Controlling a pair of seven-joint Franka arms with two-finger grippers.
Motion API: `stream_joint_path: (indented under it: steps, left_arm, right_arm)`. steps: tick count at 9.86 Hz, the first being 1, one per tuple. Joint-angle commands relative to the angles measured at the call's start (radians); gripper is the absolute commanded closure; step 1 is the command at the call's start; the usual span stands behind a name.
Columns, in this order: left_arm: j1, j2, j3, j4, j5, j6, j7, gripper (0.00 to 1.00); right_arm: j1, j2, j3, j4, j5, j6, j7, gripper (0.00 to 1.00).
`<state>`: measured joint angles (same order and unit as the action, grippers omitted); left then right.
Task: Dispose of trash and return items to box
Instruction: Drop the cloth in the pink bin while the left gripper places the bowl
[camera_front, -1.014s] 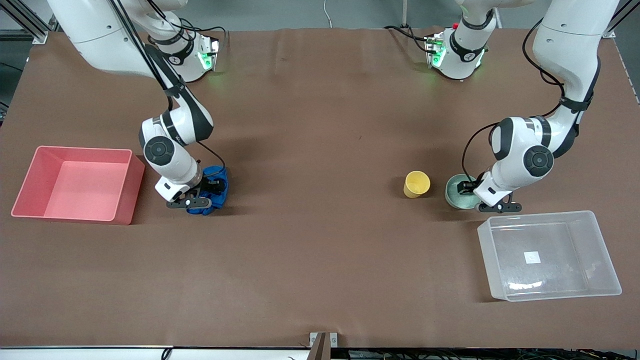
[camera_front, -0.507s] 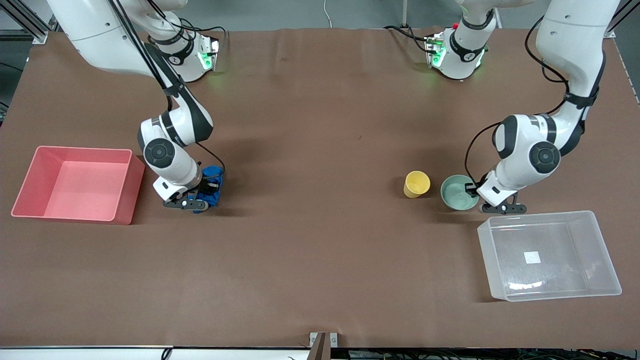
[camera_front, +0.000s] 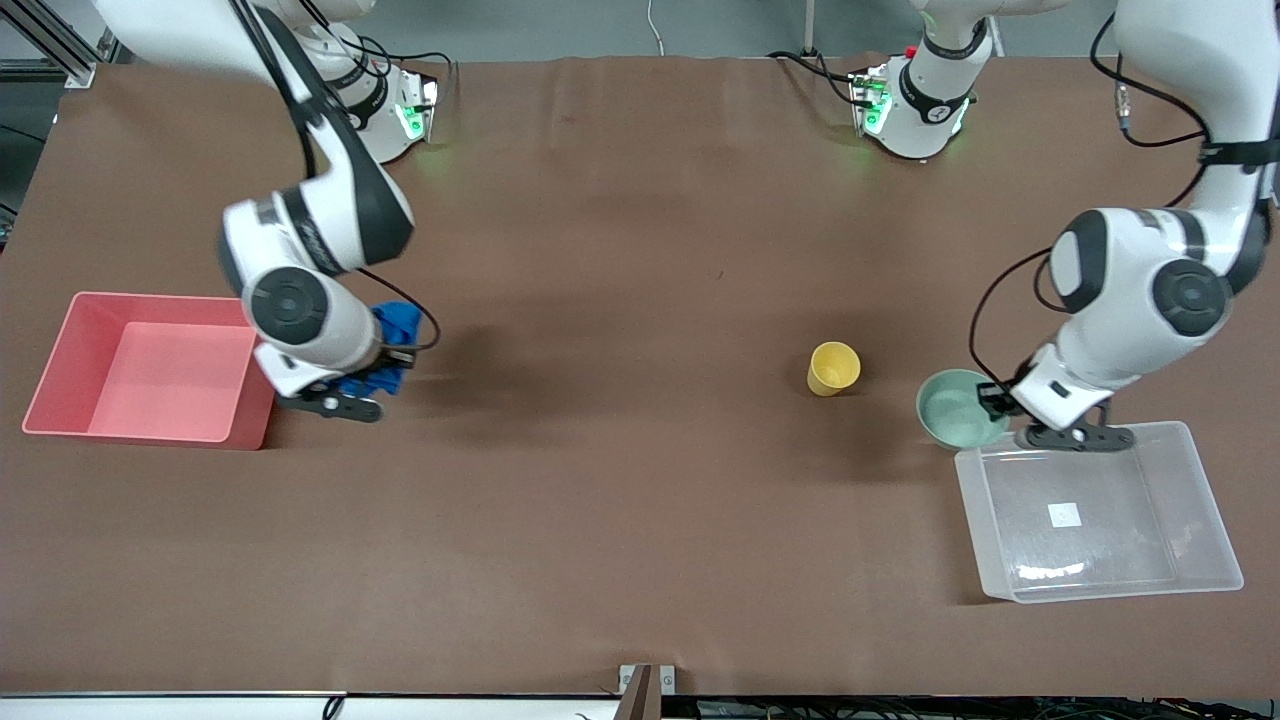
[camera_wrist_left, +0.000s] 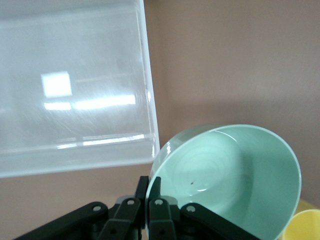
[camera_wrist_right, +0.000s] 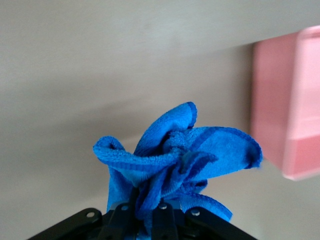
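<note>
Standing here looking at the big brown table (camera_front: 640, 500), and both arms are up off it with something in hand.

Biggest items first: the clear box (camera_front: 1095, 510) sits at the left arm's end, near the front camera, with its white sticker (camera_front: 1064, 515) on the bottom. The pink tub (camera_front: 150, 368) sits at the right arm's end.

The left gripper (camera_front: 1000, 400) has its jaws clenched on the rim of the mint-green bowl (camera_front: 958, 408), which hangs tilted in the air right at the box's edge, over the corner nearest the cup. The right gripper (camera_front: 385, 358) has its jaws pinched tight on the blue rag (camera_front: 392, 330), lifted over the table just beside the pink tub's wall.

The yellow cup (camera_front: 833, 367) stands upright on the table by itself, beside the bowl toward the middle of the table.

The wrist views add a bit. From the front, the wrists mostly hide the fingers. The left wrist view shows the black fingers (camera_wrist_left: 131, 212) pressed together with the bowl's (camera_wrist_left: 235, 175) rim between them, the bowl's inside facing the camera, the box (camera_wrist_left: 75, 90) wall close by and a sliver of the cup (camera_wrist_left: 306, 227) at the corner. The right wrist view shows the rag (camera_wrist_right: 175, 160) bunched up and sprouting from between the closed fingers (camera_wrist_right: 122, 220), with the pink tub (camera_wrist_right: 287, 105) off to one side, blurred.
</note>
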<state>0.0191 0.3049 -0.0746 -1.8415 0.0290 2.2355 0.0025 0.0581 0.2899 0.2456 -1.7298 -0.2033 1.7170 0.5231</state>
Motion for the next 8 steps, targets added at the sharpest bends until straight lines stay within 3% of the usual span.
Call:
stream_joint_path:
  steps: [1,3,5,8]
  left_arm:
    - [0.039,0.162,-0.004,0.276,0.014,-0.121,0.053,1.00]
    - [0.085,0.313,-0.004,0.488,0.008,-0.180,0.134,1.00]
    - [0.103,0.454,-0.002,0.643,0.008,-0.175,0.188,1.00]
    - [0.113,0.555,0.044,0.665,0.011,-0.114,0.188,0.99]
  right_arm:
    - [-0.060,-0.067,-0.104,-0.002,0.009,-0.066,-0.253,1.00]
    - [-0.076,-0.060,-0.259,-0.028,0.001,-0.010,-0.502,1.00]
    - [-0.083,-0.060,-0.395,-0.156,0.001,0.189,-0.720,1.00]
    - [-0.119,-0.043,-0.483,-0.342,0.001,0.516,-0.896,0.99]
